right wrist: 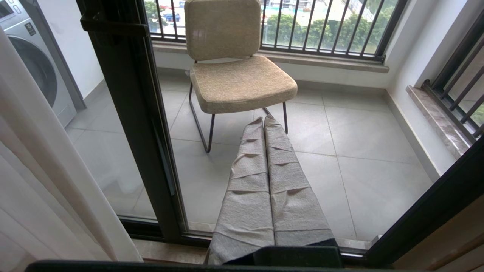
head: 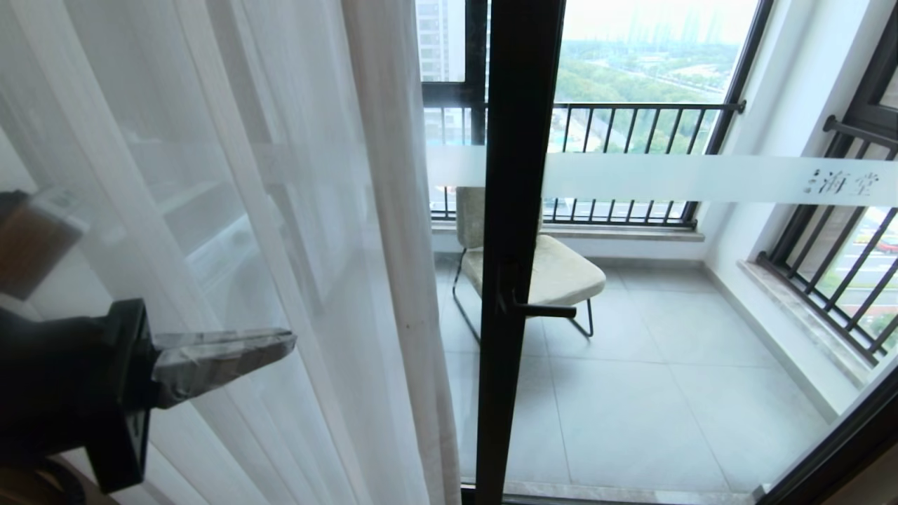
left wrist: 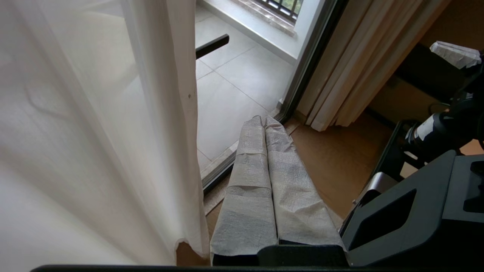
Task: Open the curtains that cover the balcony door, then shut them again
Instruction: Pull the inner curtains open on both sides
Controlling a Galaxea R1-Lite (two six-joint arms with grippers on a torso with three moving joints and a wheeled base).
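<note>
Left gripper [head: 284, 341] level before the curtains [head: 210, 210], fingers [left wrist: 264, 158] pressed together.

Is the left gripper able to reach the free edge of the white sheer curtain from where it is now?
Probably yes. The left gripper, shut, points at the white sheer curtain, whose free edge hangs beside its fingers with nothing between.

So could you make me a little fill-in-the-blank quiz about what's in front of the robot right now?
1. The left gripper points at the white ____ curtain, its fingers pressed together.
2. Out on the balcony, behind the glass door, stands a beige ____.
3. The thick beige drapes hang bunched at the ____ edge of the doorway.
4. Through the glass in the right wrist view, a ____ machine stands beside the sheer.

Missing words: sheer; chair; right; washing
</note>
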